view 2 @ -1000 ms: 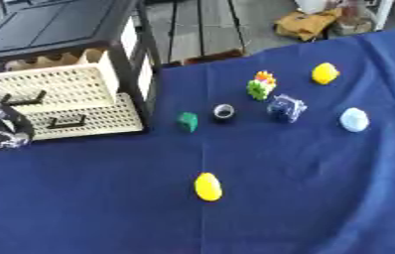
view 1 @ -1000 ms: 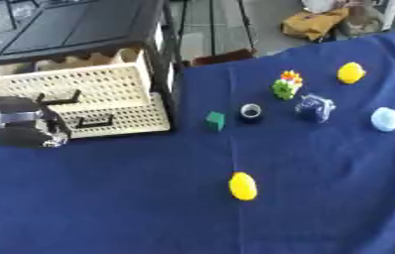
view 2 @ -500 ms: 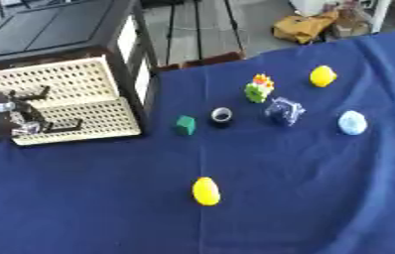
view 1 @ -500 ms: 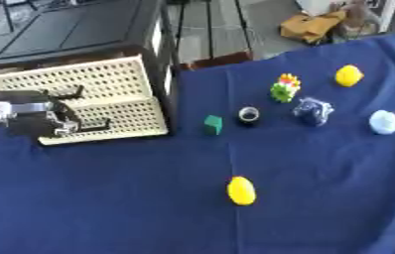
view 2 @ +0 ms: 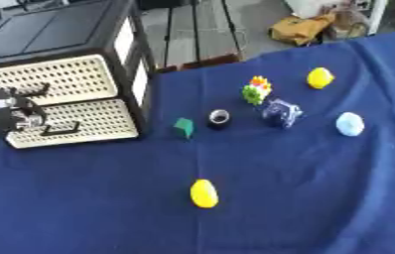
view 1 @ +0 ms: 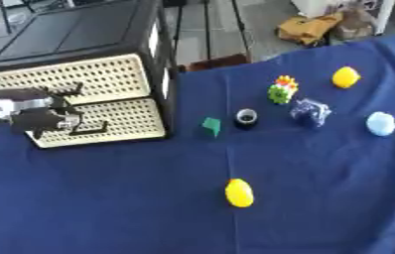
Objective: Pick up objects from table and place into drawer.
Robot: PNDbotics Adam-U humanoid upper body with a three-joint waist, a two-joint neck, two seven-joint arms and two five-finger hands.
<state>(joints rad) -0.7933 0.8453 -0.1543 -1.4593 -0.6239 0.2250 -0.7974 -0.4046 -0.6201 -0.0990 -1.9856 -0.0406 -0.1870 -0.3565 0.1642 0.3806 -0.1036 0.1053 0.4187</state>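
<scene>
Blue table (view 1: 131,208) — left hand (view 1: 36,118) fingers at drawer (view 1: 105,121).

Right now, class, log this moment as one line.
left hand: at lower drawer handle | drawers: closed | right hand: unseen | toys on cloth: untouched

A lab-like test space: blue-clothed table (view 1: 305,208), cardboard box (view 1: 303,29) on bare floor.

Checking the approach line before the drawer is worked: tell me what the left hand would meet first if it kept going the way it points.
The left hand points right, across the cabinet front. It would probably meet the lower drawer's handle first, though depth is unclear.
</scene>
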